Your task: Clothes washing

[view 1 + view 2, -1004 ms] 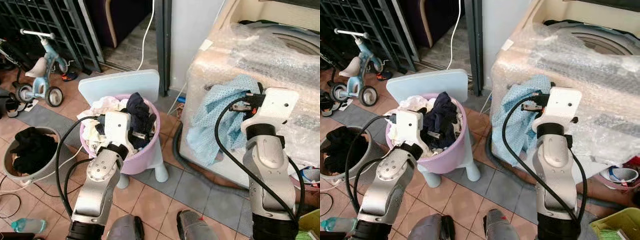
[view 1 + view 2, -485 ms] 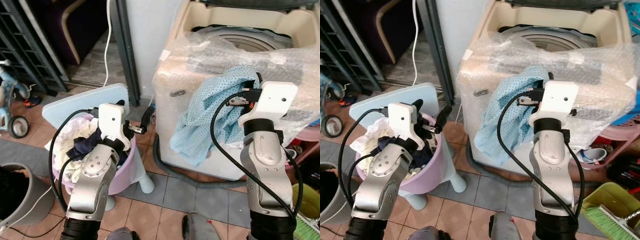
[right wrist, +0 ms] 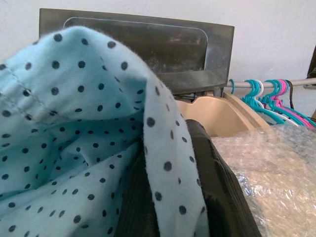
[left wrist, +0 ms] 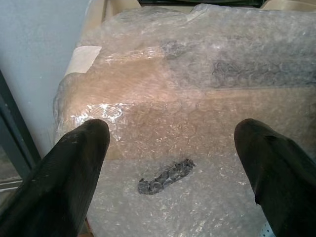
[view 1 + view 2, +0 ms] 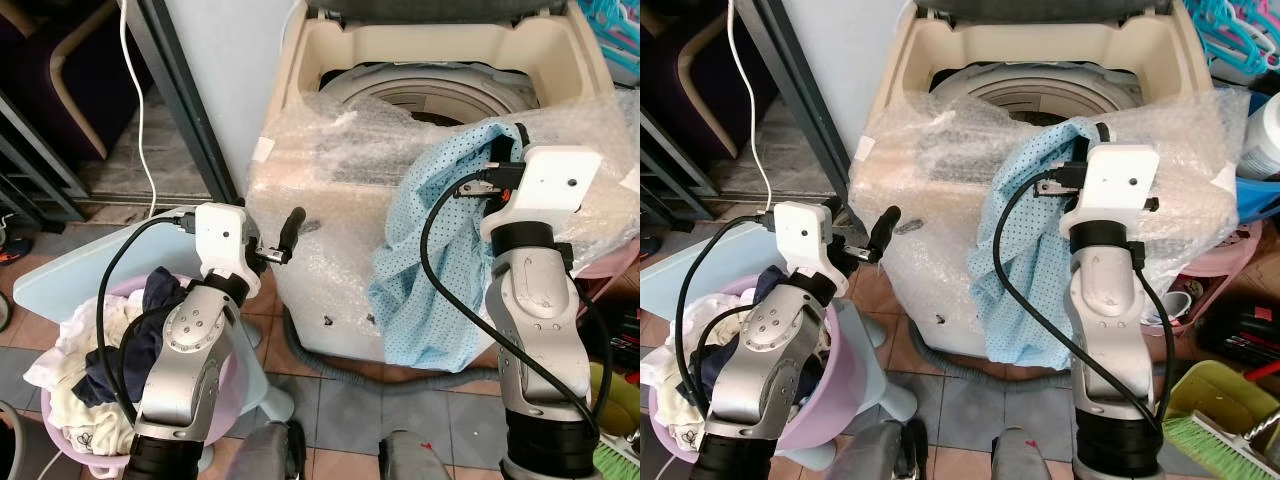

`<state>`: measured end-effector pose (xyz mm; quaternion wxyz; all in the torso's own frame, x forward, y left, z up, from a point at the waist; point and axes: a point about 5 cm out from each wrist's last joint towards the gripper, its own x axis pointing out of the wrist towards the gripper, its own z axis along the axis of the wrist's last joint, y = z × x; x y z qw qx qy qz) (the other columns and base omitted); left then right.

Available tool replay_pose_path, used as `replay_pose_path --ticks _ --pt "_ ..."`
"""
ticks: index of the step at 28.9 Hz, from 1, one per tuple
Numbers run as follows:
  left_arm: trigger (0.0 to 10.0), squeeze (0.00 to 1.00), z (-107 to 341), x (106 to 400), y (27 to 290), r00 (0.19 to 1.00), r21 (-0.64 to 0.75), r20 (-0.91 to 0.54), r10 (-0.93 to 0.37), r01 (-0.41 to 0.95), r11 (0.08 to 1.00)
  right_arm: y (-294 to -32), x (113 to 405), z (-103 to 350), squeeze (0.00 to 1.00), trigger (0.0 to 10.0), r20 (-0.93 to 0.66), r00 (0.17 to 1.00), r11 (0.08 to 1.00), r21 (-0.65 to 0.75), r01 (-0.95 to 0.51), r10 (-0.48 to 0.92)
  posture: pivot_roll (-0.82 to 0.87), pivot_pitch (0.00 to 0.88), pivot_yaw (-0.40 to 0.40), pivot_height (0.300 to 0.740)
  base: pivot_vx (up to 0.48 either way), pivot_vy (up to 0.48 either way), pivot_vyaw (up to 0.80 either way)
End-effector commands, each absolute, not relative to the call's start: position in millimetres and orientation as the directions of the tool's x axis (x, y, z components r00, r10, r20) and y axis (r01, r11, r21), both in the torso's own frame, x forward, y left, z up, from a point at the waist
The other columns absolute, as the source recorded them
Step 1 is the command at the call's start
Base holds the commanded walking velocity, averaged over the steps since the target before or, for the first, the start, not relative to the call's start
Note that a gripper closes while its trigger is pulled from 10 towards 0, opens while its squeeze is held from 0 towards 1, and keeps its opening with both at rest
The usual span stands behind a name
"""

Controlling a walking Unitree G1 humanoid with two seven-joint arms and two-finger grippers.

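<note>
The top-loading washing machine (image 5: pixel 340 250) stands ahead, wrapped in bubble wrap, its lid raised and its drum (image 5: pixel 425 98) showing. My right gripper (image 5: pixel 498 162) is shut on a light blue dotted cloth (image 5: pixel 430 270) at the washer's front top edge. The cloth drapes over one black finger (image 3: pixel 212 192) and hangs down the washer's front. My left gripper (image 5: pixel 288 226) is open and holds nothing, just before the washer's front left corner, its fingers (image 4: pixel 74 163) wide apart. A pink laundry basket (image 5: pixel 830 400) of mixed clothes (image 5: pixel 120 340) sits at the lower left.
A light blue stool (image 5: pixel 60 275) carries the basket. A dark door frame (image 5: pixel 185 110) and a white cable (image 5: pixel 138 100) are left of the washer. Teal and pink hangers (image 5: pixel 612 18) hang at the upper right. A green bin with a brush (image 5: pixel 1220 410) sits on the floor at right.
The camera has swung right and closer to the washer. My right gripper has lifted the blue cloth up to the washer's top edge. My left gripper has left the basket.
</note>
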<state>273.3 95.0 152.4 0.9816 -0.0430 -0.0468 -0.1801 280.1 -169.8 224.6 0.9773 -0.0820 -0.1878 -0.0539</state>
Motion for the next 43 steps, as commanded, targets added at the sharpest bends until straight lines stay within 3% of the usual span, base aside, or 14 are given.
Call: replay_pose_path --ticks 1,7,16,22,28,36,43 --pt "10.0 0.0 152.5 272.4 105.4 0.948 -0.039 0.106 -0.301 0.307 0.951 -164.0 279.9 226.8 0.0 10.0 0.389 0.92 0.987 -0.118 0.108 -0.054 -0.11 0.136 0.086 0.74 0.0 0.0 0.0" --pt "10.0 0.0 147.1 272.1 111.4 0.961 -0.011 0.089 -0.26 0.262 0.965 -160.8 284.3 228.3 0.0 10.0 0.369 0.929 0.997 -0.054 0.052 -0.028 -0.11 0.127 0.088 0.74 0.0 0.0 0.0" --pt "10.0 0.0 138.4 264.2 111.6 0.953 0.016 0.063 -0.295 0.295 0.955 -189.8 343.3 276.0 0.0 10.0 0.42 0.908 1.0 -0.015 0.009 -0.002 -0.07 0.138 0.081 0.74 0.0 0.0 0.1" --pt "10.0 0.0 137.4 259.0 116.2 0.959 0.025 0.059 -0.278 0.277 0.961 -195.1 360.1 297.0 0.0 10.0 0.439 0.897 0.998 -0.055 -0.033 0.054 -0.05 0.153 0.067 0.74 0.0 0.0 0.0" --pt "10.0 0.0 143.5 258.7 116.7 0.957 0.02 0.089 -0.275 0.275 0.961 -189.4 354.0 282.7 0.0 10.0 0.426 0.903 0.998 0.011 -0.069 0.058 -0.05 0.156 0.063 0.74 0.0 0.0 0.0" --pt "10.0 0.0 144.8 261.7 115.6 0.955 0.014 0.093 -0.28 0.28 0.96 -176.8 322.7 236.7 0.0 10.0 0.351 0.932 0.995 0.005 -0.1 0.092 -0.07 0.152 0.074 0.74 0.091 0.0 0.0" --pt "10.0 0.0 134.6 271.0 118.4 0.965 0.009 0.077 -0.252 0.252 0.968 -156.0 280.6 189.0 0.0 10.0 0.249 0.962 0.991 0.042 -0.128 0.113 -0.11 0.064 0.087 0.74 0.185 0.0 0.0"
